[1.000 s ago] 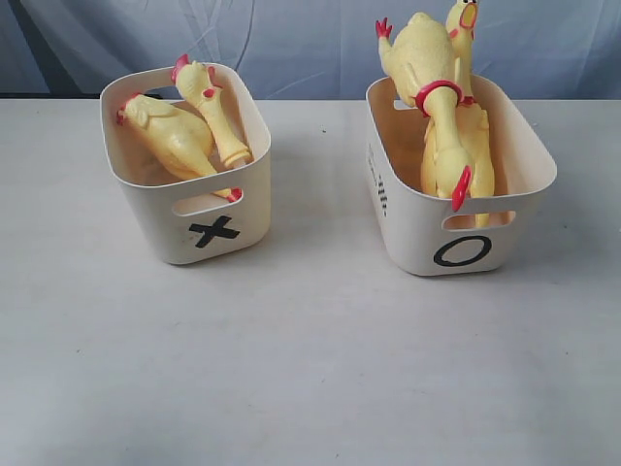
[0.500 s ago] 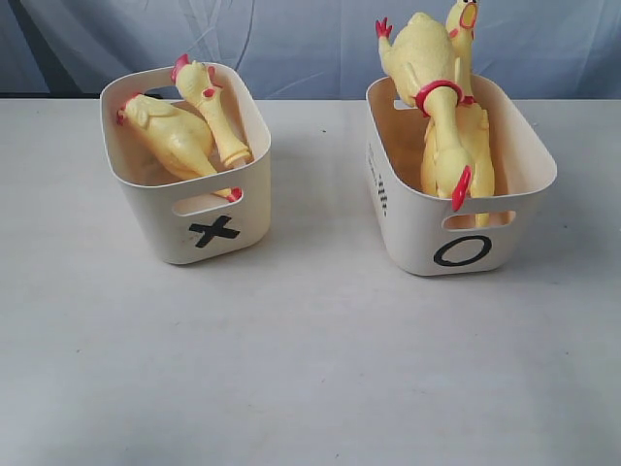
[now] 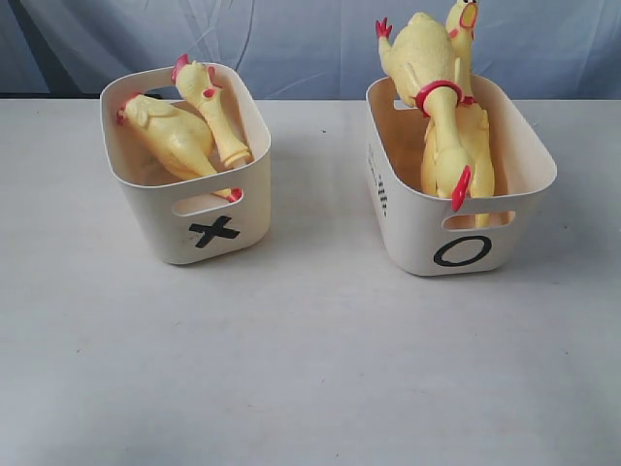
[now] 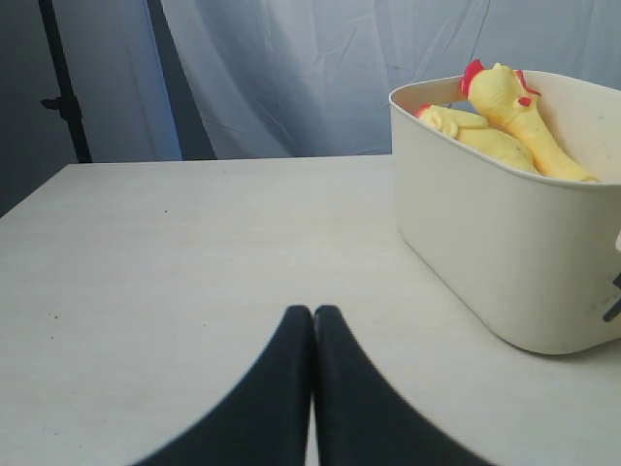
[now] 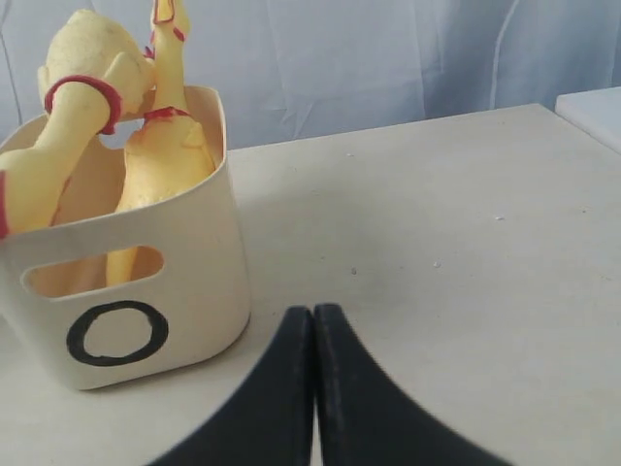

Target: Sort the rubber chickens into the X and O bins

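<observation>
The X bin (image 3: 160, 225) stands at the left and holds two yellow rubber chickens: one lies flat (image 3: 170, 134), the other leans on the rim with its red-combed head up (image 3: 215, 109). At the right, the O bin (image 3: 412, 228) holds a large chicken (image 3: 427, 60) draped over a second one (image 3: 468, 146) whose head pokes up. No gripper shows in the exterior view. My left gripper (image 4: 312, 311) is shut and empty, well above the table beside the X bin (image 4: 485, 243). My right gripper (image 5: 312, 311) is shut and empty, near the O bin (image 5: 194, 282).
A pale grey table (image 3: 310, 369) carries both bins, with a blue-grey curtain (image 3: 291, 44) behind. A dark stand (image 4: 63, 87) rises past the table's far edge in the left wrist view. A white block's corner (image 5: 592, 109) sits at the table's edge in the right wrist view.
</observation>
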